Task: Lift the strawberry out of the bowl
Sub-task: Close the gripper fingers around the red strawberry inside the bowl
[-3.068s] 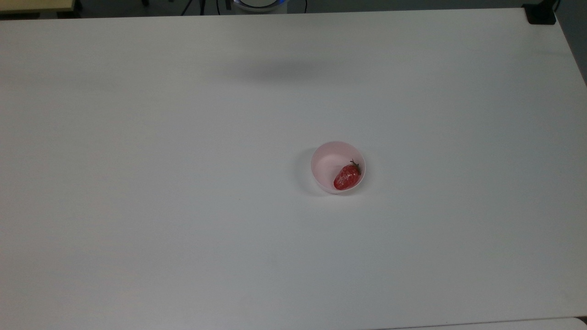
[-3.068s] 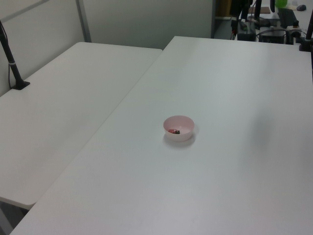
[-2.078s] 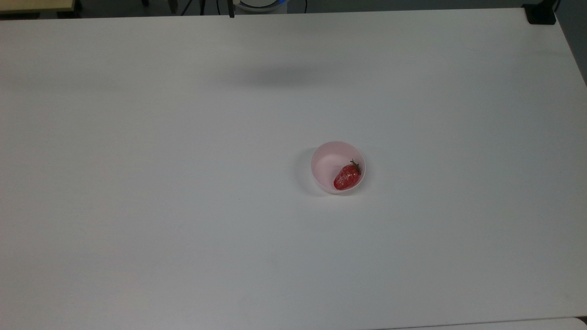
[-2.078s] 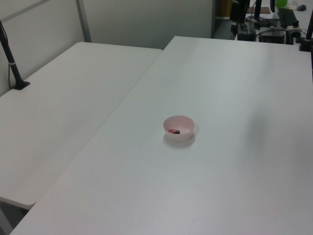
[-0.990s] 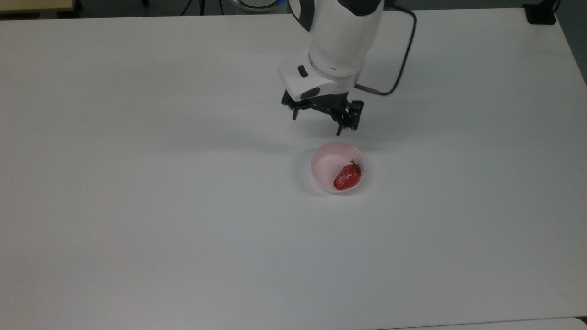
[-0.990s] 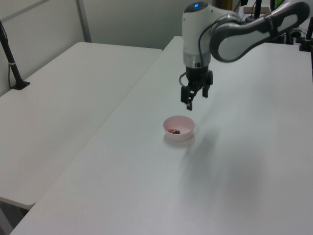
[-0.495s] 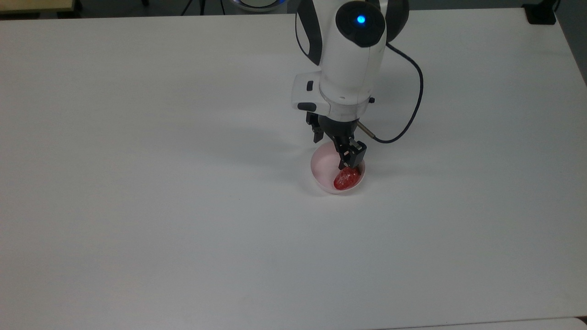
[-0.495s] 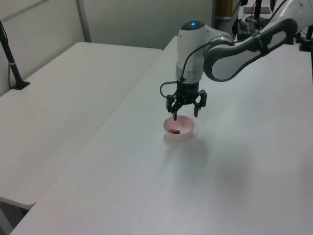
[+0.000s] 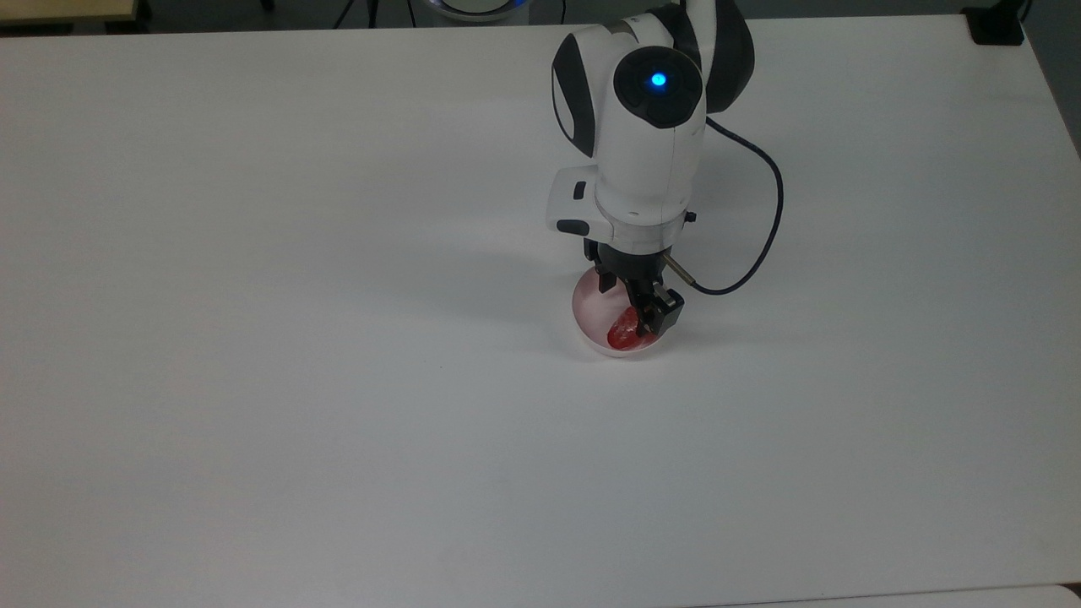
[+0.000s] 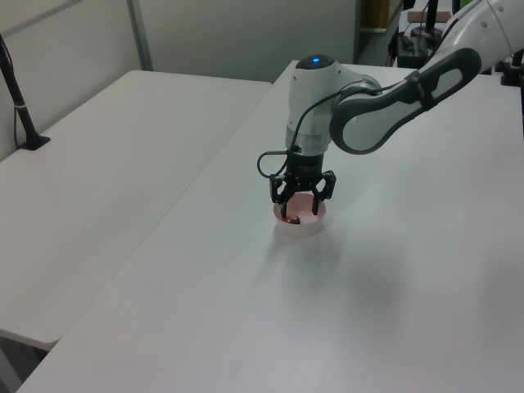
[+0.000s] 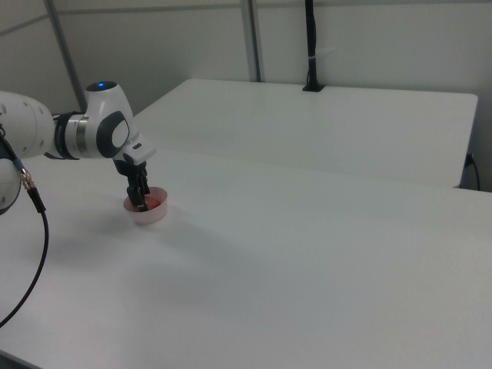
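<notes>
Top view first, operator: nearest you is bare worktop (image 9: pixel 338 473), and the first thing you meet going away from the camera is the bowl (image 9: pixel 591 333), right of centre in the top view. The strawberry (image 9: pixel 623 332) lies inside it, against the bowl's near-right wall as the top view shows it. You see only its red body here; the upper part is hidden behind the gripper (image 9: pixel 643 314). What shows of the fruit runs slantwise, from near-left up to far-right in the top view, so judge its long axis along that diagonal.

The gripper is down in the bowl, directly over the berry's far-right part. In the left view the gripper (image 10: pixel 301 209) has its fingers spread apart, one to each side over the bowl (image 10: pixel 300 225), with a glimpse of red between them. Nothing is clamped yet. The right view puts the gripper (image 11: pixel 141 201) low at the bowl (image 11: pixel 148 210), on the right view's left side of it.

Your coming move turns on this: the fruit sits just below and slightly near-left of the gripper in the top view. You likely need only a small further drop, then close across the berry's short width. Watch the bowl wall beside the right finger; it could catch or tip the light bowl.

Farther off stands the white arm (image 9: pixel 646 143) with its cable.
</notes>
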